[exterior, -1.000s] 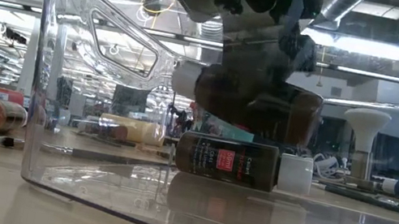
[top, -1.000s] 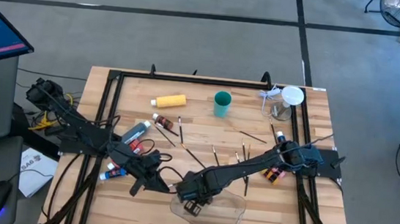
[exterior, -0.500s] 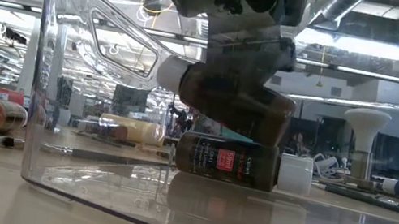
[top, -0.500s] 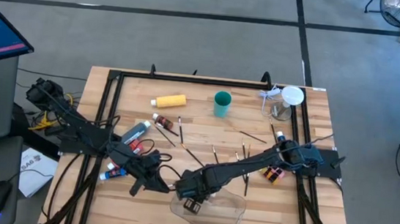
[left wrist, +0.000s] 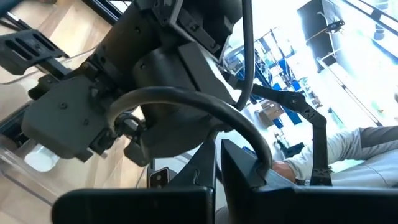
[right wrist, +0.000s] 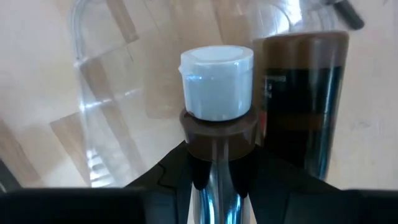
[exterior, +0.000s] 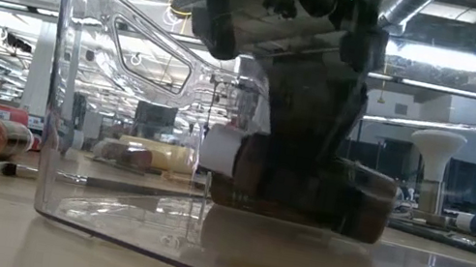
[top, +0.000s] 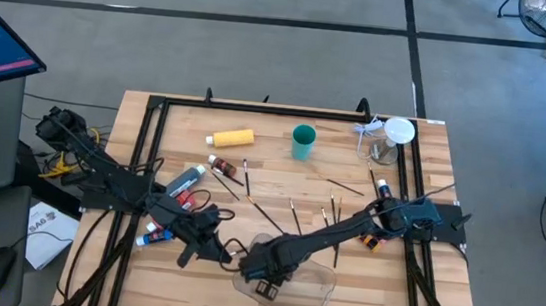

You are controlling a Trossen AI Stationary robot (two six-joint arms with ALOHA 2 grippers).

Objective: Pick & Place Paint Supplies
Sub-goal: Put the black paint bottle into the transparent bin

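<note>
A: What's between the right gripper's (right wrist: pixel 216 163) jaws?

B: One white-capped brown paint bottle (right wrist: pixel 217 99), still gripped, lying low inside the clear tray (top: pixel 302 294) just beside a second bottle (right wrist: pixel 301 93).

A: And the left gripper (top: pixel 227 252)?

B: Jaws shut, empty, beside the tray.

A: Elsewhere?

B: The high view shows the surface (top: pixel 273 153): one yellow bottle (top: pixel 233 137), one teal cup (top: pixel 302 141), scattered brushes (top: pixel 265 214).

1. The wooden counter (top: pixel 280 189) carries a clear tray (top: pixel 305 295) at its near edge.
2. A yellow bottle (top: pixel 232 138) and teal cup (top: pixel 302 141) sit near the far side.
3. Thin brushes (top: pixel 265 214) lie scattered mid-counter.
4. Paint tubes (top: pixel 186 181) lie left.
</note>
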